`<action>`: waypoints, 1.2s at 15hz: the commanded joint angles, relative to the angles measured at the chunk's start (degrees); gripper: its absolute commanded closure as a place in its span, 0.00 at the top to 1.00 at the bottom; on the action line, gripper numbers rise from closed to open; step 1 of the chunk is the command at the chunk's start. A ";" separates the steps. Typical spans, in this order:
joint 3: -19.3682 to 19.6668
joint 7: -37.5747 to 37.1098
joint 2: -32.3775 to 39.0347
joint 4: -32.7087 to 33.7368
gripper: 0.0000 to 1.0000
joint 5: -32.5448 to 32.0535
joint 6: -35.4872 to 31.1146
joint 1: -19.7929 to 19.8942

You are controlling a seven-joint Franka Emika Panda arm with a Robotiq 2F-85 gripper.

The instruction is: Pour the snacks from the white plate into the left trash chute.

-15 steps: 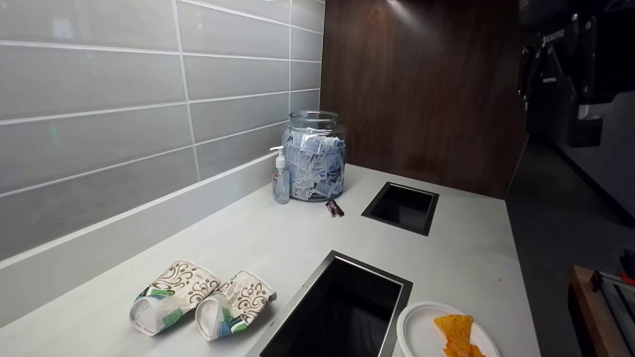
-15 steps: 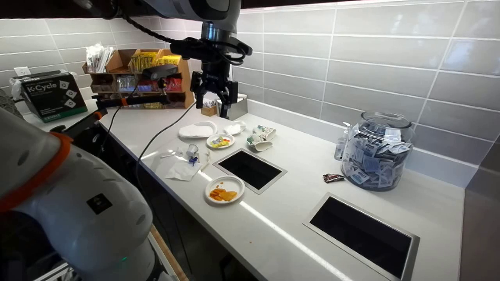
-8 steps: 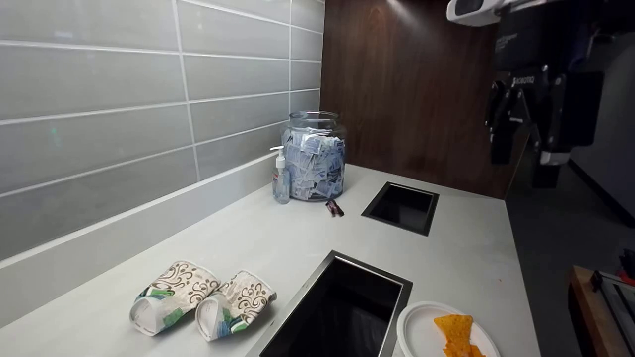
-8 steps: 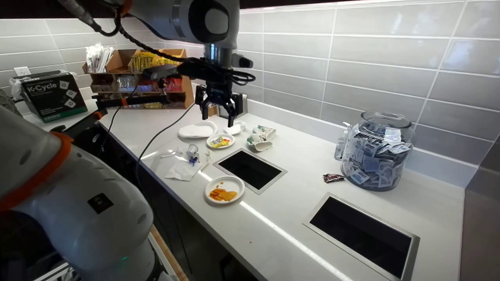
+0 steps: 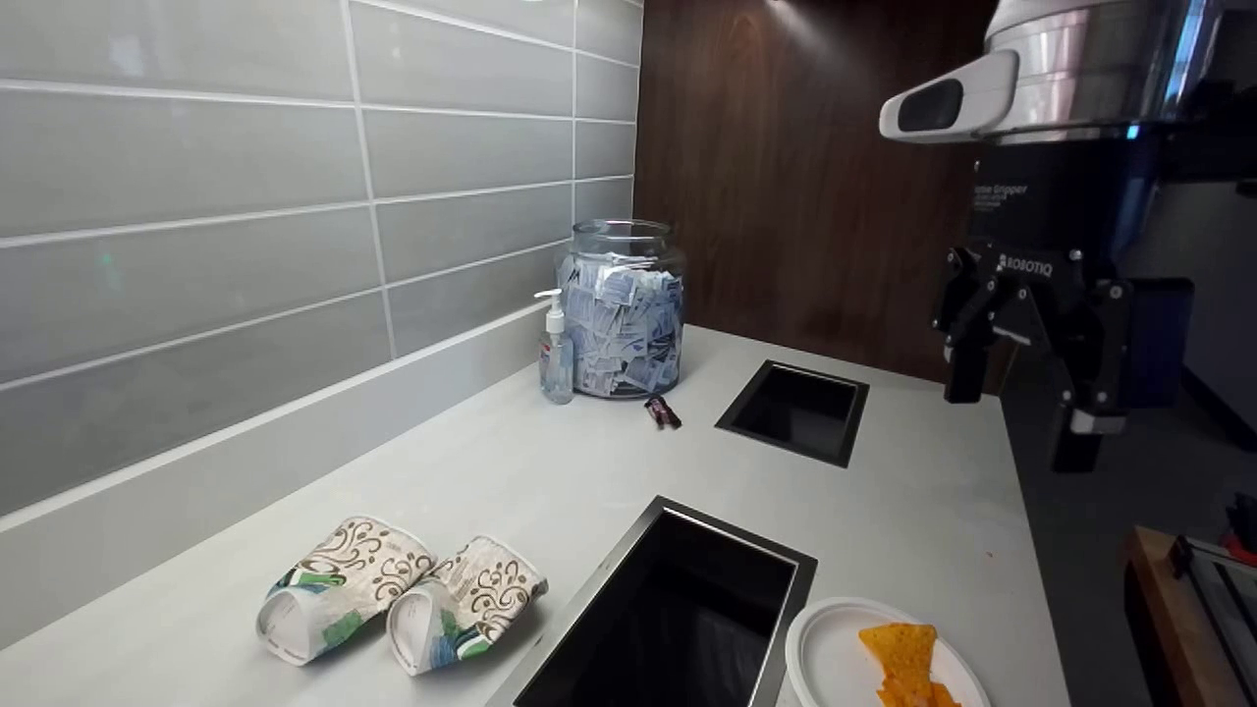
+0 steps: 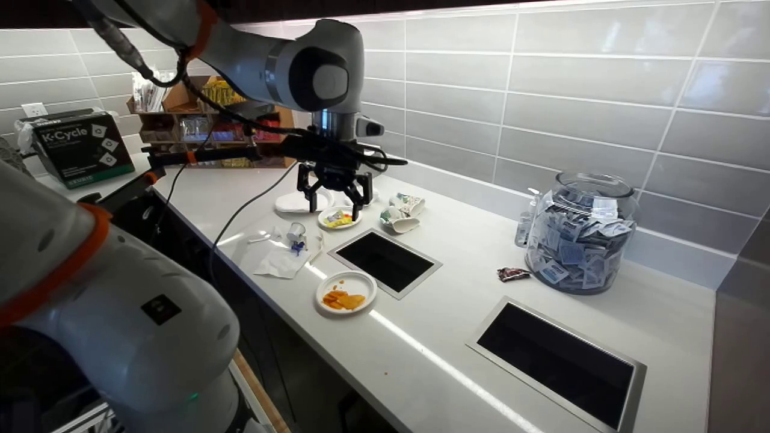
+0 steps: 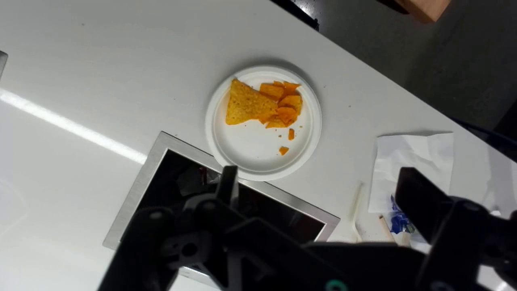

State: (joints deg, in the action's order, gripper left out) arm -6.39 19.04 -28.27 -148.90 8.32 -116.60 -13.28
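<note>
A: Your gripper (image 5: 1019,430) is spread wide with nothing between the fingers, well apart from the white plate (image 7: 250,147). So what bites you first?

B: The grab, imo. Your plate lies flat on the counter (image 6: 463,276), and its rim looks like it laps the lip of the left trash chute (image 6: 385,263). Come in too low and you'd jam a fingertip on the counter. Pinch too shallow and that rim probably slips right out.

A: Also check where your snacks (image 7: 247,106) are: on the plate, mostly bunched on the side away from the chute in the wrist view. Grip over there and you might crush them, bits everywhere.

B: Yeah, but grip the chute side and a slip could lose you the whole plate down the hole. I'd guess it's flimsy too, so a lopsided hold may let it sag and dump early.

A: And don't tip before its edge is properly over the hole, or half your snacks land on the counter. Oh, and the farther chute (image 6: 559,364) isn't yours, so don't drift that way.
</note>
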 commanded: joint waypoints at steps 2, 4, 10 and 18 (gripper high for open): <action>3.01 9.96 3.46 -3.33 1.00 3.56 -5.30 -3.94; 3.84 14.52 6.77 -2.90 1.00 5.06 -5.51 -5.13; 2.99 27.07 16.89 -0.14 1.00 8.11 -5.08 -5.62; 1.35 25.67 15.17 -0.76 1.00 7.17 -3.79 -3.64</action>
State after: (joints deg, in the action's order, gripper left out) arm -3.90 44.51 -13.08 -149.74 15.23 -120.56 -18.06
